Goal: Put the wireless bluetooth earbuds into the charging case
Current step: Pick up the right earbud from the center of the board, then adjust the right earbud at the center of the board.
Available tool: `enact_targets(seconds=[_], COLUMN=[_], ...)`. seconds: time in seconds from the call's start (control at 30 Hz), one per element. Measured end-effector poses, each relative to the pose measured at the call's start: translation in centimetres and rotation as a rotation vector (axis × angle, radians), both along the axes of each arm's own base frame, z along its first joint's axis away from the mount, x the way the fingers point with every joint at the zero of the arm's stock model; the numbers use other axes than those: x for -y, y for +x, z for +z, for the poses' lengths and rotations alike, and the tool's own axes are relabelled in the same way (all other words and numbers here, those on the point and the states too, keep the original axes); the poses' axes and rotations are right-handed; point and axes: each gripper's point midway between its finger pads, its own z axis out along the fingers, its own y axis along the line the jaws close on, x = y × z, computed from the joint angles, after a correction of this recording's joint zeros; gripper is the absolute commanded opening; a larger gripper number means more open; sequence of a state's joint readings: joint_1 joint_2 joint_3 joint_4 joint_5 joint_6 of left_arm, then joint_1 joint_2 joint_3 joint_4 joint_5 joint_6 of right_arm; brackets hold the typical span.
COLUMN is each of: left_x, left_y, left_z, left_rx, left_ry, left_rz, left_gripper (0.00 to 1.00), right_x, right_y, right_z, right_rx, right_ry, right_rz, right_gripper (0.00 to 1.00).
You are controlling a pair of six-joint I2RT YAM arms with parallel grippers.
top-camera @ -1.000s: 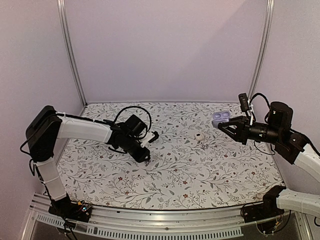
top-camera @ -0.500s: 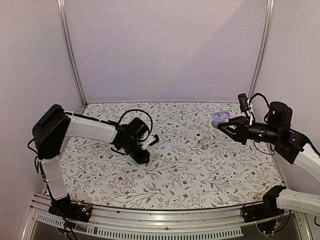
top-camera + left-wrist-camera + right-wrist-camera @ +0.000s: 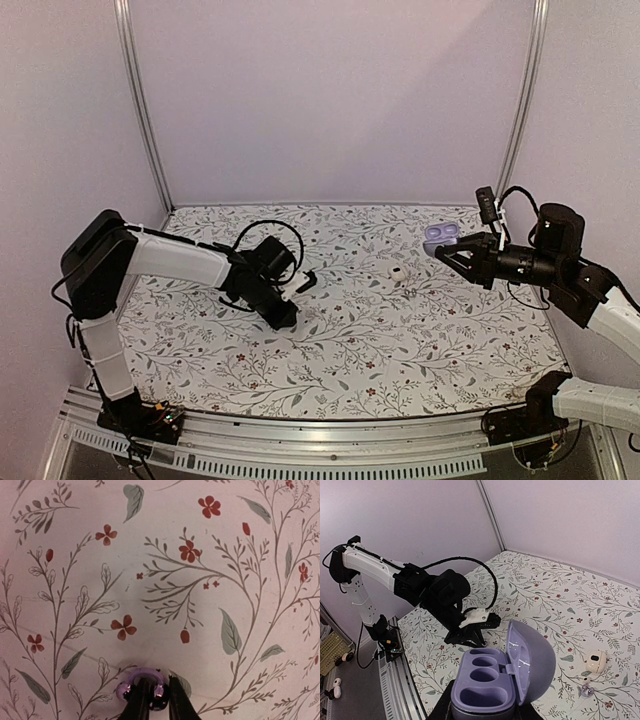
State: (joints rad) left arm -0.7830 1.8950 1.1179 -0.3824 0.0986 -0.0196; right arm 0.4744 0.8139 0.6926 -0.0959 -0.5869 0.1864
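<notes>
Left gripper (image 3: 156, 689) pinches a purple earbud (image 3: 131, 684) low on the floral table (image 3: 200, 555). Its two dark fingers (image 3: 177, 706) stand narrow, one on each side of the bud's dark middle, and the bud's lilac shell shows just ahead of the tips. From above, the left arm reaches out over the left-centre of the cloth with its wrist bent down to the surface.

Across the table, the right gripper (image 3: 455, 252) is closed on the base of the lilac charging case (image 3: 485, 685) and holds it up in the air, well apart from the earbud — lid swung open to one side, both round wells facing up. A small white box-like object lies on the cloth between the two arms, nearer the right one, with a tiny pale piece (image 3: 585, 690) just beside it that is too small to identify.
</notes>
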Motion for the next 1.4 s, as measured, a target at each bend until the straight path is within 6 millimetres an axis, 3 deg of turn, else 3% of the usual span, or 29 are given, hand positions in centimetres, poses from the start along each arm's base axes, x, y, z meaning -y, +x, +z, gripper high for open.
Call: enact_targets(seconds=[0.17, 0.27, 0.5, 0.73, 1.07, 1.4], left_x=[-0.3, -0.1, 0.7, 0.9, -0.8, -0.3], left_y=[-1.4, -1.0, -1.1, -0.9, 0.0, 0.1], left_z=[1.4, 3.0, 4.4, 3.9, 0.1, 0.1], left_rx=[-0.024, -0.011, -0.03, -0.041, -0.036, -0.02], left_ry=[-0.084, -0.143, -0.273, -0.301, -0.146, -0.104], left_rz=[-0.001, 0.011, 0.013, 0.057, 0.169, 0.171], left_gripper=[0.09, 0.06, 0.11, 0.14, 0.19, 0.25], right_x=[0.0, -0.1, -0.1, -0.2, -0.3, -0.3], right_y=[-0.1, -0.1, -0.2, -0.2, -0.1, -0.2], right_z=[0.0, 0.0, 0.2, 0.2, -0.1, -0.1], right_rx=[0.0, -0.001, 0.006, 0.004, -0.007, -0.007], right_ry=[0.001, 0.003, 0.007, 0.012, 0.009, 0.009], right_rz=[0.004, 0.01, 0.015, 0.02, 0.019, 0.019], right_gripper=[0.0, 0.0, 0.0, 0.0, 0.0, 0.0])
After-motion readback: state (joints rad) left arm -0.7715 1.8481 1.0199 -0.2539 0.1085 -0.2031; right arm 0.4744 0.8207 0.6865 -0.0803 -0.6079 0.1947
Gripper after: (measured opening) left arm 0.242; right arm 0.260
